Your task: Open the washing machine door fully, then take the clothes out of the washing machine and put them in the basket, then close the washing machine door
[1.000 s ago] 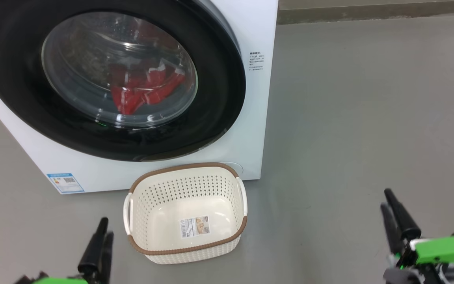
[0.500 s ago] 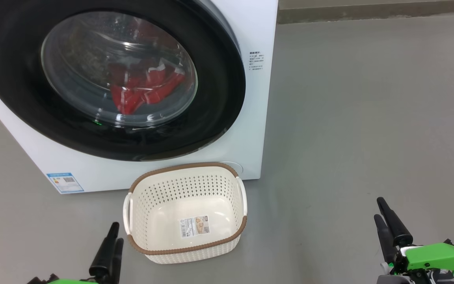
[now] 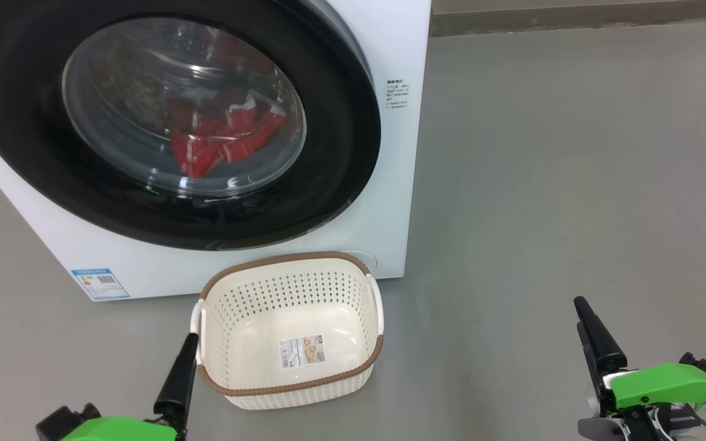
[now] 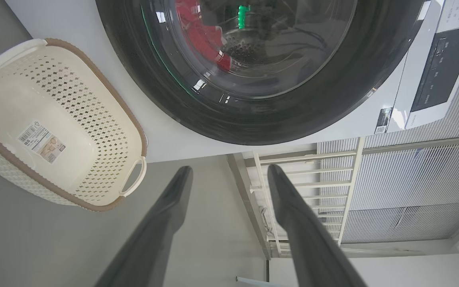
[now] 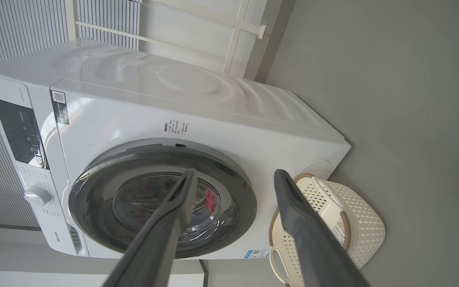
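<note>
Behind the closed round black-rimmed glass door (image 3: 341, 153): soft thin red clothes (image 3: 224, 144), light, pinchable anywhere.
Door hold: probably its right rim; view unclear.
Left fingers (image 4: 161, 223): spread, empty.
Right fingers (image 5: 165, 227): spread, empty.

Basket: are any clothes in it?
No, the basket holds just its paper label; the red clothes lie behind the washing machine door.
</note>
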